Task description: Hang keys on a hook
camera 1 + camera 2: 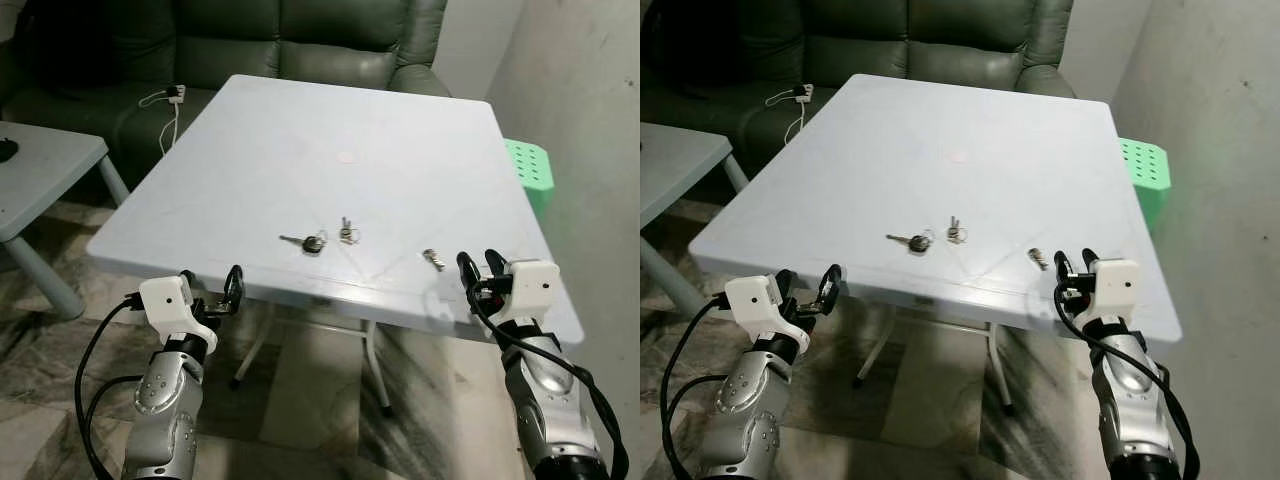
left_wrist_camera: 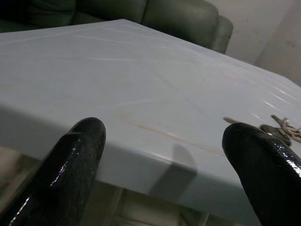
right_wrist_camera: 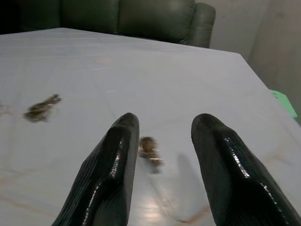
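Behind the pale grey worktop (image 1: 400,130) stands a dark green sofa (image 1: 300,40), with a white charger and cable (image 1: 172,97) on its seat, a second small grey table (image 1: 40,170) off to the left and a green stool (image 1: 530,165) against the wall on the right. From the head, three sets of keys lie near the front edge: a black-headed key (image 1: 308,242) toward the left, a small bunch (image 1: 347,233) just beside it, and another small bunch (image 1: 433,259) further right. No hook can be made out anywhere, so the hanging step looks some way off. The left hand (image 1: 212,290) hovers about level with the worktop, just off the front edge, fingers apart and empty, seemingly held clear while the other arm works. The right hand (image 1: 480,267) sits at the front edge near the right-hand bunch, fingers apart, probably lined up to reach for it. The left wrist view looks along its spread fingers (image 2: 75,160) at the worktop's edge, with the black-headed key and bunch (image 2: 277,129) lying off to one side. The right wrist view shows the right-hand bunch (image 3: 149,148) lying flat on the worktop just beyond the gap between its parted fingers (image 3: 113,160), not yet touched, and the other bunch (image 3: 42,107) well apart; being flat, the keys may be awkward to pinch.
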Available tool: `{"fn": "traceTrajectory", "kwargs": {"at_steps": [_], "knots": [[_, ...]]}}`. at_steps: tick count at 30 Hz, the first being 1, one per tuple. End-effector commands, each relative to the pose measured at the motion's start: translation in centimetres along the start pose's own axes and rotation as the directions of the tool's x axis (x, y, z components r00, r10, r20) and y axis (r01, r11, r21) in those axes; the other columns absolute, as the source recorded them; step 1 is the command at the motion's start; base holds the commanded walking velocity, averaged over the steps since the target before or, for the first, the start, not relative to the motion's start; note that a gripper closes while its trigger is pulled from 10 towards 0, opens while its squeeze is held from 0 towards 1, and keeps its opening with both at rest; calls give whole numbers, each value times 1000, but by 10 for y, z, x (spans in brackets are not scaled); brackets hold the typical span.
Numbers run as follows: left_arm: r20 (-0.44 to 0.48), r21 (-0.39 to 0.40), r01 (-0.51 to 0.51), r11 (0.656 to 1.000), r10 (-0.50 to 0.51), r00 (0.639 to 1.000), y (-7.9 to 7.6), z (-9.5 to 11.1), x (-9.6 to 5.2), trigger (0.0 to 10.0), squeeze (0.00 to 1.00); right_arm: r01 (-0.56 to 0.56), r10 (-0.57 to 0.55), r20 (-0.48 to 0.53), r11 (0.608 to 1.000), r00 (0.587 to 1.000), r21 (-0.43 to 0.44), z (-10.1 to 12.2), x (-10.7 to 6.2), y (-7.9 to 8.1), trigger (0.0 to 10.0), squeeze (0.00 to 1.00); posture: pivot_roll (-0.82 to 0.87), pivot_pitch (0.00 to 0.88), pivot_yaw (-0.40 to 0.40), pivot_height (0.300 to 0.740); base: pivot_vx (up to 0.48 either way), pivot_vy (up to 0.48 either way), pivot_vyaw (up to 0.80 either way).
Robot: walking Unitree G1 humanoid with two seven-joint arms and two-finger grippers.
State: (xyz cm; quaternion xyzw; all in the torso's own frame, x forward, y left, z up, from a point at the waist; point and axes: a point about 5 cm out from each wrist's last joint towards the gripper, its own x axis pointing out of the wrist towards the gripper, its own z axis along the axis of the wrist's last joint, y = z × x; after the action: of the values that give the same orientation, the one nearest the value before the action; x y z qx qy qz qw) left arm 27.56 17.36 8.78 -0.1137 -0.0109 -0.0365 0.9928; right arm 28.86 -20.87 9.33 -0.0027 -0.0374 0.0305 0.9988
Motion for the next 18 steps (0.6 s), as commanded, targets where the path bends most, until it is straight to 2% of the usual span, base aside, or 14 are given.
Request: {"fn": "traceTrajectory", "kwargs": {"at_steps": [1, 18], "knots": [[3, 0, 11, 1000, -11, 1000, 0, 3, -1, 10000, 0, -1, 1, 12, 1000, 1000, -7, 4, 0, -1, 10000, 0, 18, 92, -76, 740, 0, 435, 0], [-5, -4, 2, 1000, -2, 1000, 1, 3, -1, 10000, 0, -8, 8, 0, 1000, 1000, -5, 3, -2, 1, 10000, 0, 20, 100, -79, 740, 0, 439, 0]]}}
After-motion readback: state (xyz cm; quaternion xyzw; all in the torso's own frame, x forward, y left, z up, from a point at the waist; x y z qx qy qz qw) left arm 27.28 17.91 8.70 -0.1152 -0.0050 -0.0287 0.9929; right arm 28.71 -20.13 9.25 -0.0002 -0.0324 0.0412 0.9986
